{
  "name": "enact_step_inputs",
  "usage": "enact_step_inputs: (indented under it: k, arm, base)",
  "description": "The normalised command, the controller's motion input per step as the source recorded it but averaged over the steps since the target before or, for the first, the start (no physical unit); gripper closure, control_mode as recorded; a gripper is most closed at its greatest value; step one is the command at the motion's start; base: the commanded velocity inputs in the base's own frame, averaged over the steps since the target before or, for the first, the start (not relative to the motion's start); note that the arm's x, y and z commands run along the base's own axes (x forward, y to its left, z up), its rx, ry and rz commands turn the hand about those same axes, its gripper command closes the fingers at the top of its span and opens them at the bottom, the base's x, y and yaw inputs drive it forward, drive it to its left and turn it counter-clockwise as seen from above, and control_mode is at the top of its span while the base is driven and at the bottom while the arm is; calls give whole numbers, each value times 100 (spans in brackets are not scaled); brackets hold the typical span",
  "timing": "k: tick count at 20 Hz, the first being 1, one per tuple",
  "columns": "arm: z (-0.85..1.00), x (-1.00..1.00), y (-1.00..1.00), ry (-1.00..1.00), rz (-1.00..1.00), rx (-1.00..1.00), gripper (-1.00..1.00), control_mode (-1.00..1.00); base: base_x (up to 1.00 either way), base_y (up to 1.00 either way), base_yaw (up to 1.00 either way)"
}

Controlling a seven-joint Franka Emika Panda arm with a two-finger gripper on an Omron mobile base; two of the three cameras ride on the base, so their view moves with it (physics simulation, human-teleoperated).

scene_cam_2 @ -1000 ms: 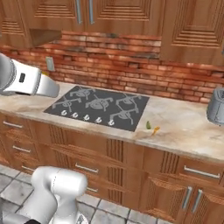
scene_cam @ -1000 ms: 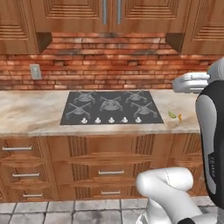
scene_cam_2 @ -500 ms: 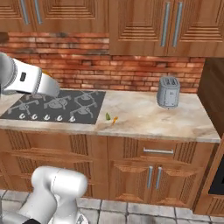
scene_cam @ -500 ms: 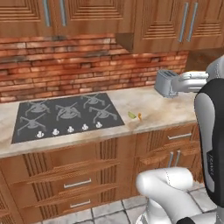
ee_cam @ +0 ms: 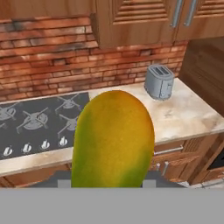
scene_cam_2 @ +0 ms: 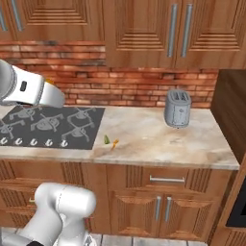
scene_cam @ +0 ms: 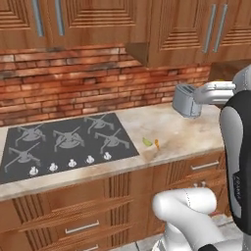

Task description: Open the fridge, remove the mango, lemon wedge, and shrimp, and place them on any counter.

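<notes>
The mango (ee_cam: 113,140), yellow-orange with green sides, fills the middle of the hand view, and my gripper (ee_cam: 109,180) is shut on it; the fingertips show at either side of the fruit's lower end. It hangs in front of the beige counter (ee_cam: 188,114). On that counter (scene_cam: 188,131), just right of the cooktop, lie the thin green lemon wedge (scene_cam: 146,141) and the tiny orange shrimp (scene_cam: 157,143) side by side. Both show again in the right base view: lemon wedge (scene_cam_2: 106,140), shrimp (scene_cam_2: 115,143). The fridge is out of view.
A black five-burner cooktop (scene_cam: 63,142) is set in the counter's left part. A silver toaster (scene_cam: 185,99) stands at the back right by the brick wall. Wooden cabinets hang above and stand below. A dark tall unit (scene_cam_2: 233,115) ends the counter at the right.
The whole scene has slid left in both base views as the base turned to the right; the toaster and the counter's right end have come into view. The mango stays in my grip.
</notes>
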Motion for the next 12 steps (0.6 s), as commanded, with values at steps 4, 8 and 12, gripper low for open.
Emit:
enact_step_inputs:
  k: [4, 8, 12]
  arm:
    - [0, 0, 0, 0, 0, 0, 100, 100]
    - [0, 0, 0, 0, 0, 0, 100, 100]
    - [0, 0, 0, 0, 0, 0, 100, 100]
  base:
    - [100, 13, 26]
    - [38, 0, 15]
    - [17, 0, 9]
